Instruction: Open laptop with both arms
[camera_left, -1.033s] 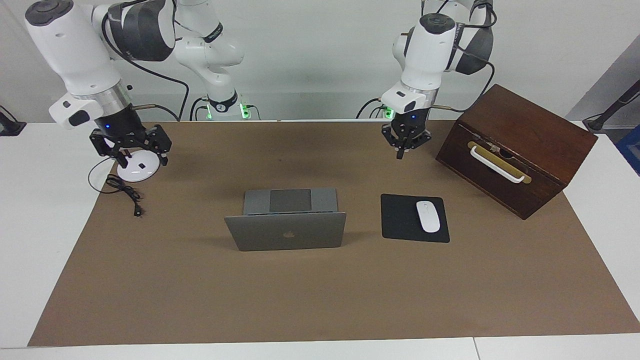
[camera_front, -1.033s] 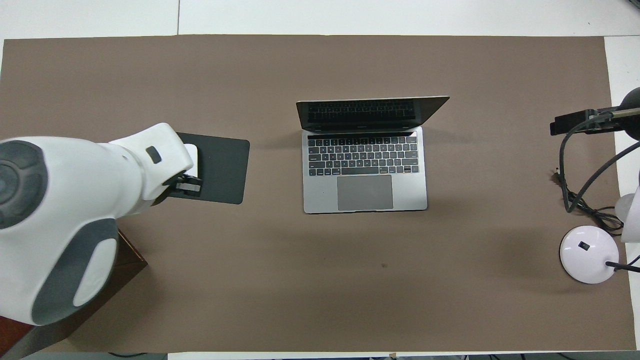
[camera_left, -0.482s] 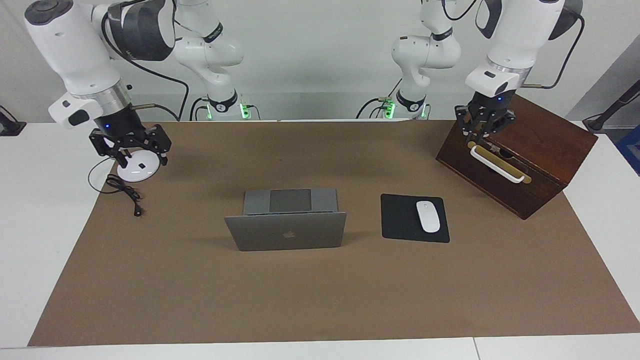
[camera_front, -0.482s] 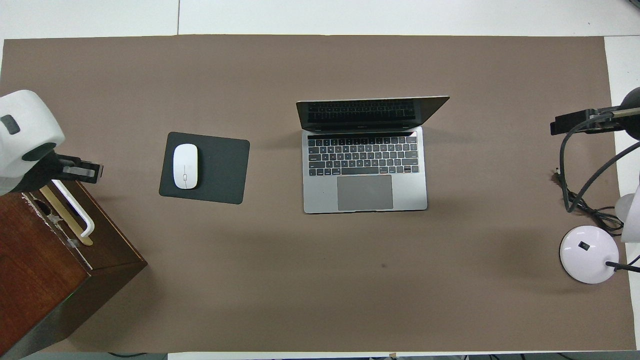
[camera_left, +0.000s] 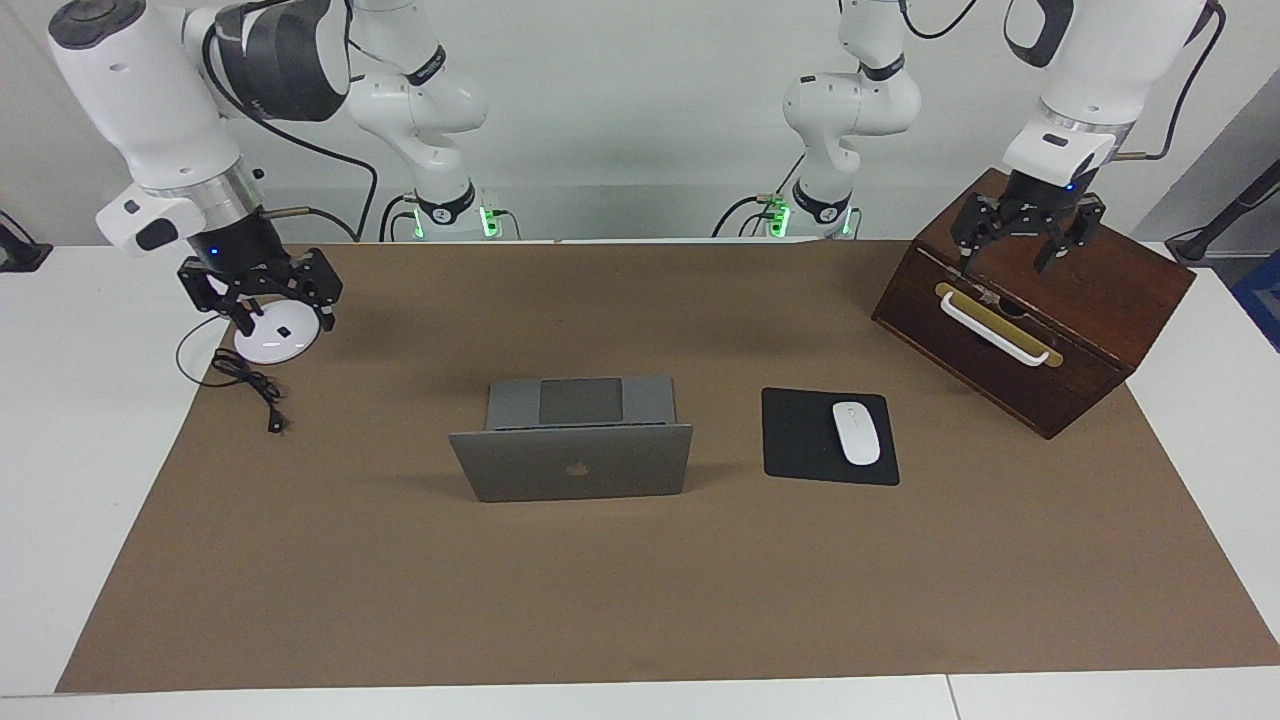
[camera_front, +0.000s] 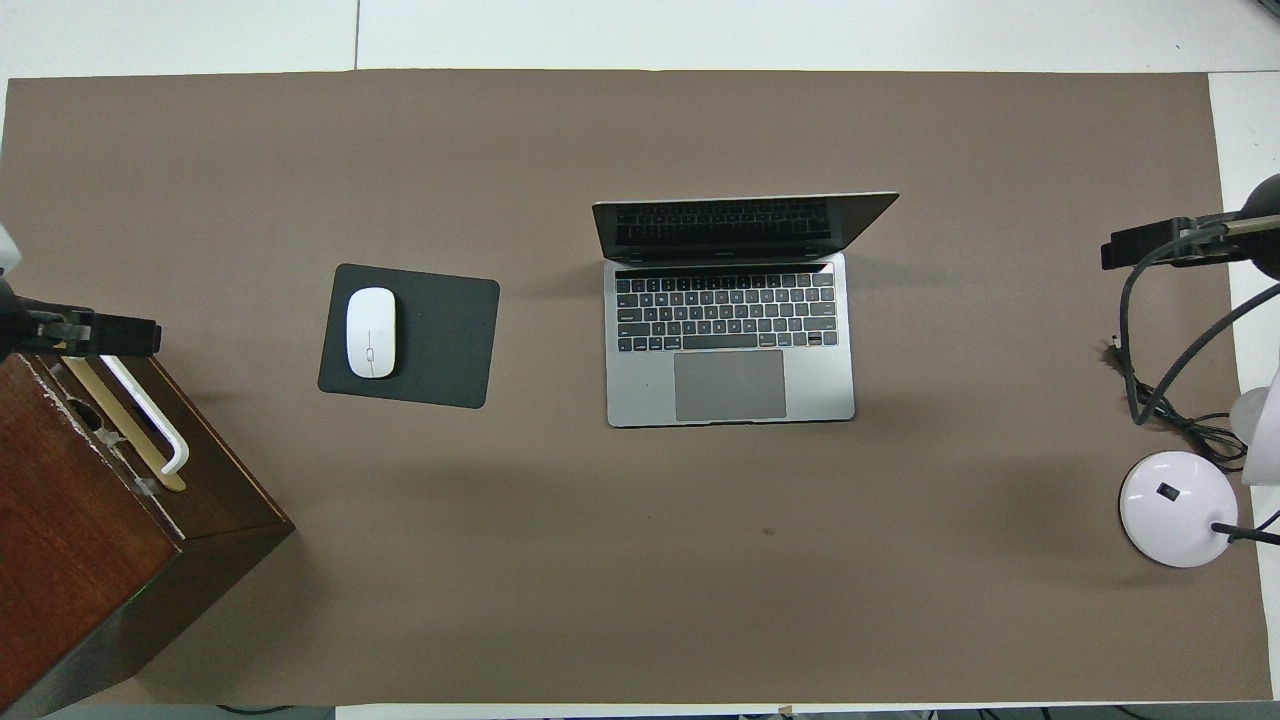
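The laptop (camera_left: 572, 462) stands open on the brown mat, its lid upright with the apple logo turned away from the robots; the overhead view shows its keyboard deck and trackpad (camera_front: 730, 345). My left gripper (camera_left: 1008, 258) is open and empty, up over the wooden box at the left arm's end; its tip shows in the overhead view (camera_front: 105, 335). My right gripper (camera_left: 286, 320) is open and empty, over the mat beyond the white lamp base at the right arm's end; it also shows in the overhead view (camera_front: 1150, 245). Both grippers are well away from the laptop.
A dark wooden box (camera_left: 1090, 290) with a white handle (camera_left: 995, 330) sits at the left arm's end. A black mouse pad (camera_left: 800, 440) with a white mouse (camera_left: 856, 432) lies beside the laptop. A white lamp base (camera_front: 1172, 507) and black cable (camera_left: 250, 385) lie at the right arm's end.
My left gripper has swung from over the mat near the mouse pad out over the wooden box, and its fingers have opened. The right arm and the laptop have not moved.
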